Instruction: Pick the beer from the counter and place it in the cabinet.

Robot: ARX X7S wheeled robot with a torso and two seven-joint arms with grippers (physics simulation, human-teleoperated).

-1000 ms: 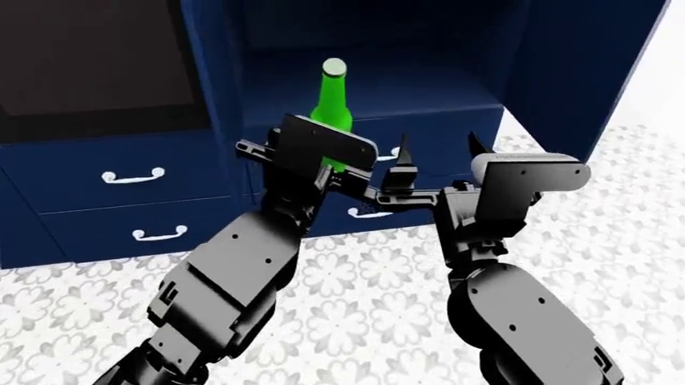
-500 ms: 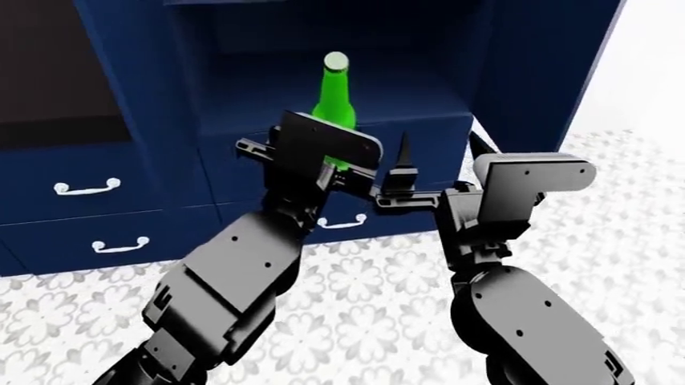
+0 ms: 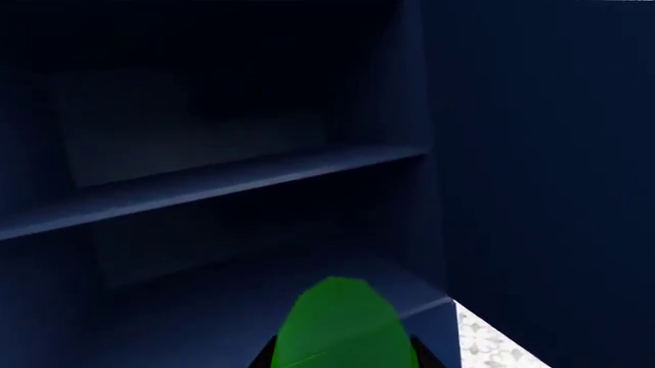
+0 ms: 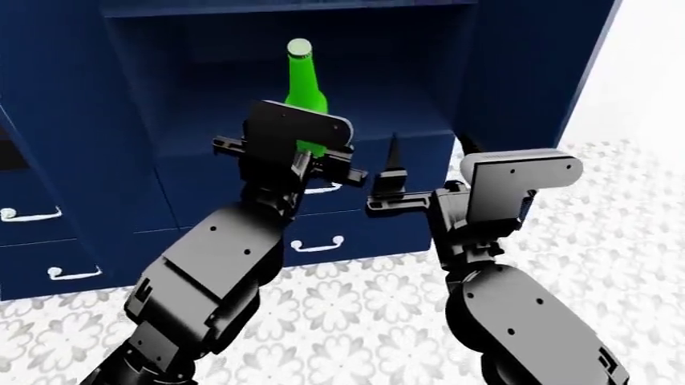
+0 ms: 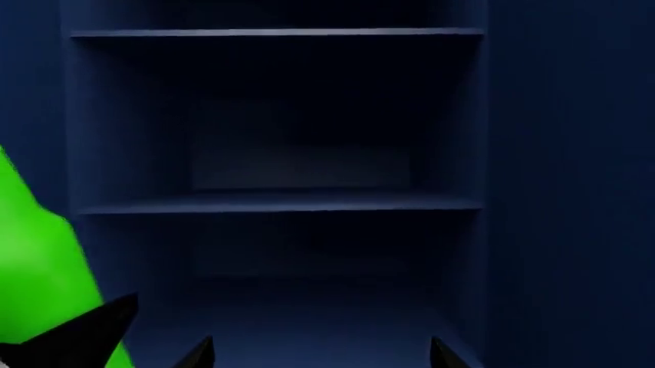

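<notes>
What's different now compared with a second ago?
The view has swung toward the cabinet, whose open shelf shows in the upper part; the black panel has slid out of sight. The left gripper still holds the beer upright. The right gripper stays open, empty.

My left arm reached forward and up from the lower left of the head view, its black segmented links bent at the elbow and the wrist block turned broadside to the camera. My left gripper (image 4: 305, 156), black and two-fingered, sat clamped on the lower body of the slim bright green glass bottle (image 4: 304, 90), holding it upright with the neck rising above the wrist. My right arm rose from the lower right, forearm near vertical, its grey camera housing facing the head view. My right gripper (image 4: 428, 160) pointed forward with its thin dark fingers spread apart, holding nothing, just beside the left wrist.
</notes>
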